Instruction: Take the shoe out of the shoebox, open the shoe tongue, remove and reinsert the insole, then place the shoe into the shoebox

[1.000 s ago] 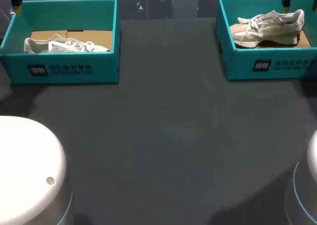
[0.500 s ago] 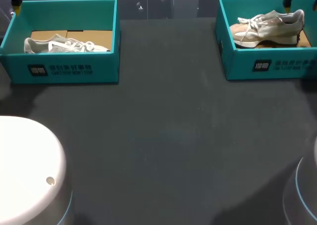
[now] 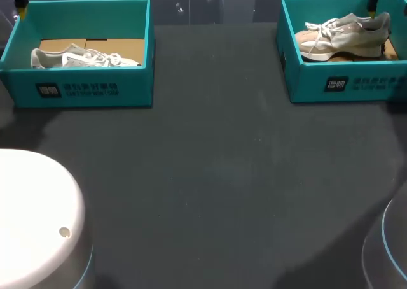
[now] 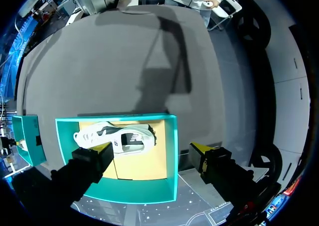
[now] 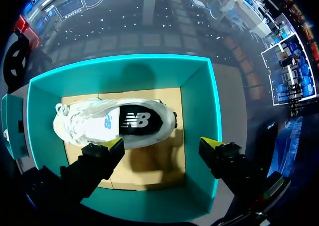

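Shoe (image 5: 117, 122): judged light, with a soft upper and a stiff sole; best pinched at the heel collar.
Right gripper (image 5: 162, 144): spread wide, empty, above the heel end.
Where: on its side on cardboard (image 5: 149, 171) inside the right teal shoebox (image 5: 197, 91).
Left gripper (image 4: 152, 147): spread, empty, above the other shoebox (image 4: 172, 151) holding a second sneaker (image 4: 114, 139).

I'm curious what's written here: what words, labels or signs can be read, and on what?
Left shoebox front: white logo and two lines of print, too small to read.
Right shoebox front: the same, unreadable.
Right shoe side: a letter logo, a brand mark, left unread.
Left shoe side: logo, too small.
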Available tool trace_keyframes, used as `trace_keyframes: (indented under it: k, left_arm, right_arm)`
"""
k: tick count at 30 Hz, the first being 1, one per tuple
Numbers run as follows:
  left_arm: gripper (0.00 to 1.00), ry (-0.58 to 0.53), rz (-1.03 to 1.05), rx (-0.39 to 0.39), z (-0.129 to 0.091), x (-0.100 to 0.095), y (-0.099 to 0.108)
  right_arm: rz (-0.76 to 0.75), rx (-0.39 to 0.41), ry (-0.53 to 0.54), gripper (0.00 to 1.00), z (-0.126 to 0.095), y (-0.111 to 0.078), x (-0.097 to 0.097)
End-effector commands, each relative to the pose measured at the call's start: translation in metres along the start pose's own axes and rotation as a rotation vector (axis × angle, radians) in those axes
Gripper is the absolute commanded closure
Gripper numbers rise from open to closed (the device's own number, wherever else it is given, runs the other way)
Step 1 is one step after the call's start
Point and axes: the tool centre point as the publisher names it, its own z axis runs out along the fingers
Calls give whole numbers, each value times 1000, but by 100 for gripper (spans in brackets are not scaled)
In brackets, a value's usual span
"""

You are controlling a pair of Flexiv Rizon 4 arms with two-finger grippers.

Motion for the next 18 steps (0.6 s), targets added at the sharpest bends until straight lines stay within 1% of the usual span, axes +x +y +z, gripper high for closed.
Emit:
trace_keyframes:
  k: [1, 3, 5, 8, 15, 18]
  left_arm:
    - [0, 2, 1, -1, -1, 0, -1]
    - [0, 2, 1, -1, -1, 0, -1]
    - [0, 2, 1, -1, -1, 0, -1]
    - [0, 2, 1, -1, -1, 0, -1]
    - [0, 2, 1, -1, -1, 0, -1]
    - [0, 2, 1, -1, -1, 0, -1]
  right_arm:
    - [-4, 7, -1, 0, 13, 6, 0]
    - [-7, 9, -1, 0, 16, 6, -1]
    - [-16, 13, -6, 3, 21, 7, -2]
    - [-19, 16, -6, 4, 25, 7, -4]
    - [-22, 23, -12, 0, 33, 8, -9]
    - [-24, 26, -13, 2, 36, 8, -9]
